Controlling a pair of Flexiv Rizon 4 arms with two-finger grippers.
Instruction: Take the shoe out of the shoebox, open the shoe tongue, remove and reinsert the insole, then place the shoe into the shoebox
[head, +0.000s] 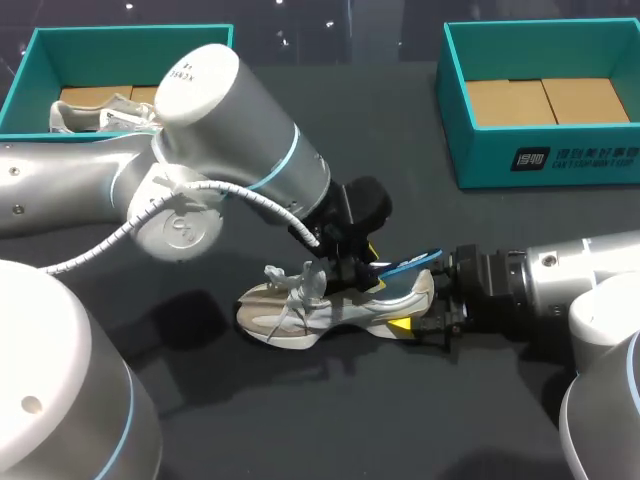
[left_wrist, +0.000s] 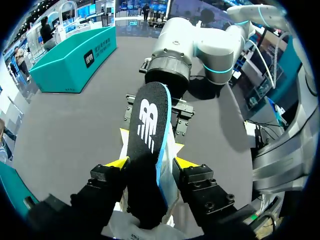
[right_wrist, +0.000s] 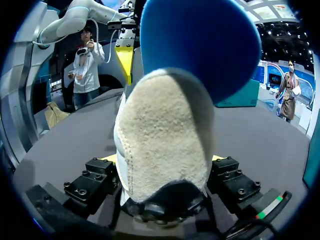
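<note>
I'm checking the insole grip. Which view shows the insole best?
Left wrist view: the insole shows its black top, held in the left gripper. Head view shows only a blue sliver; right wrist view, its blue underside.

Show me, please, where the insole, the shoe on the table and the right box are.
insole (left_wrist: 146, 135), left wrist view, its black top face.
shoe (head: 298, 320), head view, its side near the toe.
right box (head: 485, 165), head view, its teal front wall.
</note>
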